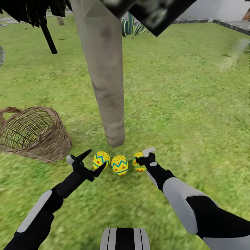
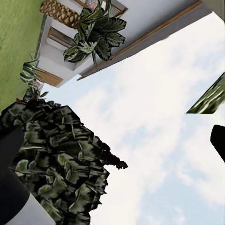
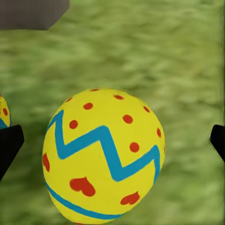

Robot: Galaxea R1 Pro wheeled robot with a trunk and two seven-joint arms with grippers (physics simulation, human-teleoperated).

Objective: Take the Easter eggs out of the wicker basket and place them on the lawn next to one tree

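1. In the head view three Easter eggs lie in a short row on the lawn (image 1: 194, 114) just in front of the foot of the tree (image 1: 104, 80), whose pale trunk rises toward 12 o'clock with dark shard-like foliage at the top.
2. The left egg (image 1: 101, 159) sits at about 7 o'clock from the trunk base, the middle egg (image 1: 119, 165) at about 6 o'clock, and the right egg (image 1: 138, 162) at about 5 o'clock; the left and middle eggs are just beside each other, and none touches the trunk.
3. The wicker basket (image 1: 34, 133) stands upright on the grass at 9 o'clock from the eggs, its open mouth facing up; no egg shows through its weave.
4. The left gripper (image 1: 88, 161) hovers just beside the left egg, at its 9 o'clock, with its dark fingers spread wide and nothing between them.
5. The left wrist view looks up at cloudy sky, dark foliage and a white building edge with potted plants.
6. The right gripper (image 1: 143, 157) is over the right egg and partly covers it. In the right wrist view that egg (image 3: 103, 157) stands on blurred grass between the two dark fingertips (image 3: 9, 145), which are parted and clear of the shell on both sides, so the fingers are released.
7. A sliver of another egg (image 3: 3, 117) shows at the edge of the right wrist view.
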